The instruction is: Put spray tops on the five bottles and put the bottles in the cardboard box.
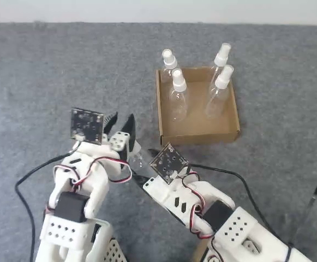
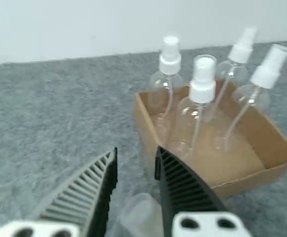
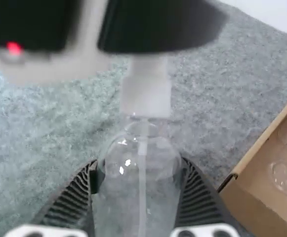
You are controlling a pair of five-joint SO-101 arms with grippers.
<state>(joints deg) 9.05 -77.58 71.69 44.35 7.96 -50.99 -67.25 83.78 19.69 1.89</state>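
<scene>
On grey carpet (image 1: 49, 71), pinched fifth bottle (image 3: 133, 148) in right gripper (image 3: 138, 170), hovered left gripper (image 2: 136, 150) spread over its spray top (image 3: 144, 86), near filled cardboard box (image 1: 199, 136).

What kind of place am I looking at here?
Probably a robotics lab or hobby workbench: two small robot arms sit side by side on a grey carpet-like mat, facing a cardboard box of clear spray bottles, with a plain white wall behind.

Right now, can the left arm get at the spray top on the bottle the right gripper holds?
Probably yes: the left gripper is open right at the spray top, and the right gripper clamps the bottle lower down, leaving it clear.
</scene>
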